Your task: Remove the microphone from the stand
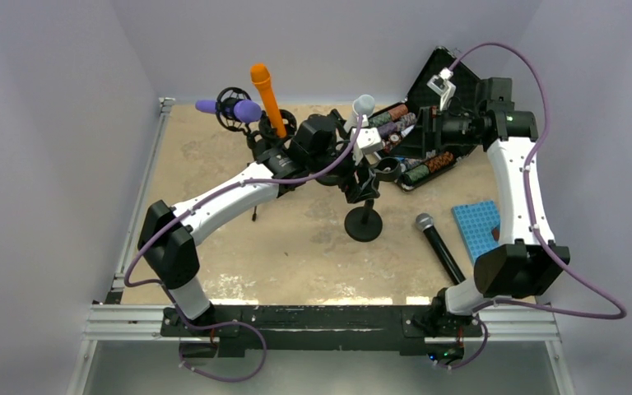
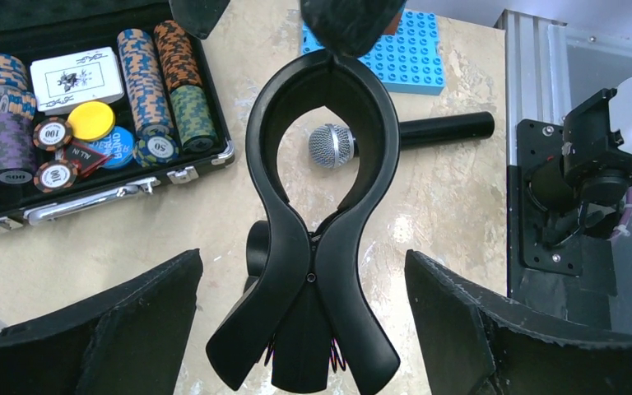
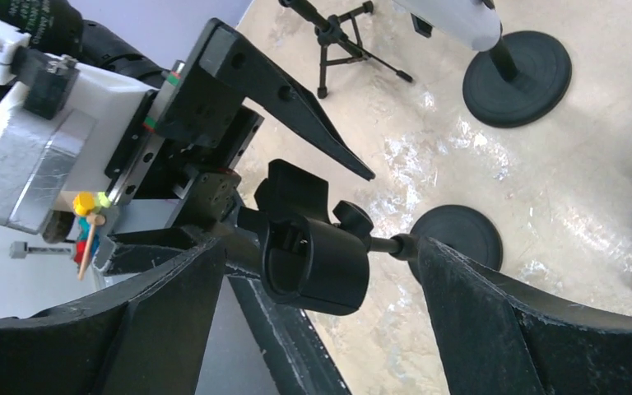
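The black microphone [image 1: 439,246] with a silver grille lies flat on the table, right of the stand. In the left wrist view it [image 2: 332,146] shows through the ring of the stand's black spring clip [image 2: 321,206], which is empty. The stand's round base [image 1: 364,225] sits mid-table. My left gripper [image 1: 364,186] is open, its fingers [image 2: 99,329] on either side of the clip's handles without touching them [image 2: 304,329]. My right gripper [image 1: 393,166] is open, its fingers [image 3: 494,321] flanking the clip holder [image 3: 313,263] and the stand's rod.
An open poker chip case [image 1: 428,136] stands at the back right. A blue studded plate [image 1: 477,226] lies at the right. Orange [image 1: 267,99], purple [image 1: 239,109] and pale [image 1: 362,107] microphones stand on other stands at the back. A second round base [image 3: 517,78] and a tripod [image 3: 329,41] are close by.
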You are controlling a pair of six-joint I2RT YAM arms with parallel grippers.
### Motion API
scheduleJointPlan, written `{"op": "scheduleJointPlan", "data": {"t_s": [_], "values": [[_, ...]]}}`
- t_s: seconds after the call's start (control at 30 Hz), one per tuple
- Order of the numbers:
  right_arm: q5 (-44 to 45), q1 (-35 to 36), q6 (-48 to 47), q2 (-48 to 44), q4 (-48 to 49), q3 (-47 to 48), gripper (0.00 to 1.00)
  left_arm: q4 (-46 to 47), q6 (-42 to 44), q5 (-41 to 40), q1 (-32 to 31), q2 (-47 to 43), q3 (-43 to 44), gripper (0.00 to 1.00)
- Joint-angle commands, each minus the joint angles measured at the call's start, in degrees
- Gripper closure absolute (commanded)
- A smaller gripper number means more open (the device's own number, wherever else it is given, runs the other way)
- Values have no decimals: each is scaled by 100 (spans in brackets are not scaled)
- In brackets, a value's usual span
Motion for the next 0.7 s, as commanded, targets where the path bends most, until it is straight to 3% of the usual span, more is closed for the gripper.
{"op": "scheduleJointPlan", "data": {"t_s": [0.0, 0.13, 0.37, 0.67], "values": [[71, -5, 49, 31, 15, -66, 10, 198, -125, 134, 28, -182, 171, 5], [205, 21, -141, 63, -143, -256, 15, 269, -215, 317, 86, -247, 147, 11], [338, 110, -220, 143, -161, -700, 34, 72, -56, 631, 148, -213, 111, 27], [281, 173, -271, 292, -128, -1209, 66, -166, 65, 972, 251, 54, 25, 50]]}}
